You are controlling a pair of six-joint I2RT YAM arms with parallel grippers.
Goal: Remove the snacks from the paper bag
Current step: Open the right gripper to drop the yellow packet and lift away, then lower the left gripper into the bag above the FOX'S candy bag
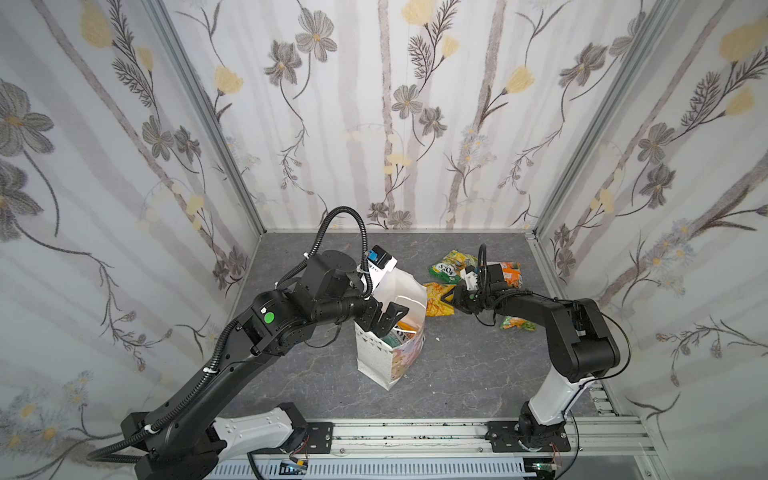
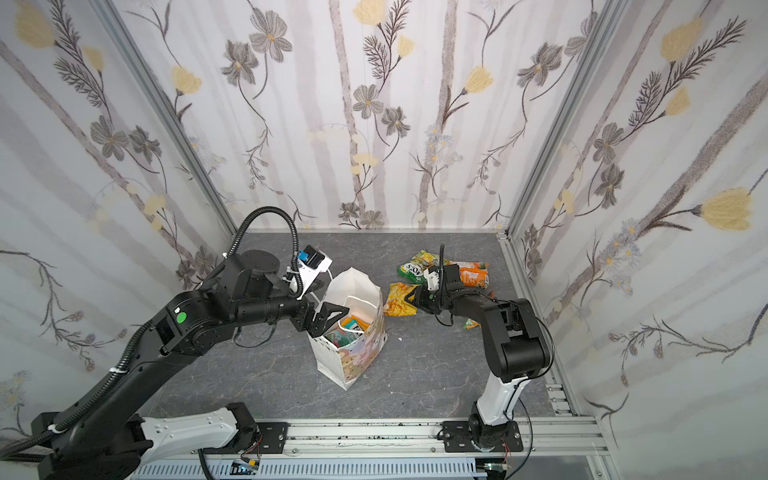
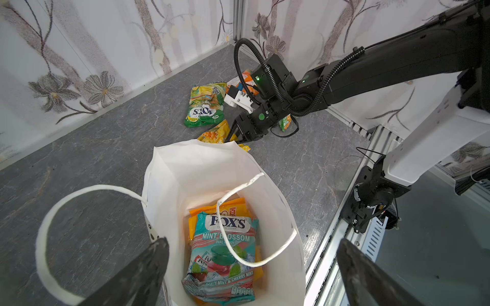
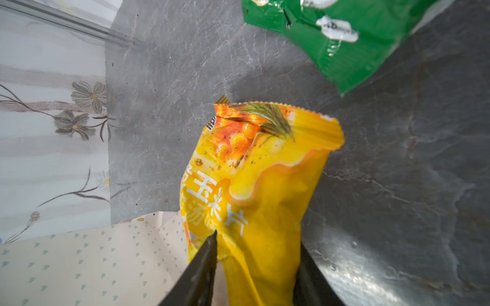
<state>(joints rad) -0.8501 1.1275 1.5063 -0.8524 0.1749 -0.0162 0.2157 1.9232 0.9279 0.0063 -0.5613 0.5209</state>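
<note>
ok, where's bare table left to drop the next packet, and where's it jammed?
Free: the near strip of table between the paper bag and the front rail; also the far-left patch between the bag and the back wall. Crowded: far right, four snack packets bunched around the right gripper, the yellow packet close beside the bag.

The mouth of the white paper gift bag (image 3: 201, 169) stands open, but a white cord handle (image 3: 218, 206) loops across it, over the teal-white plastic FOX'S packet (image 3: 222, 254) inside.
</note>
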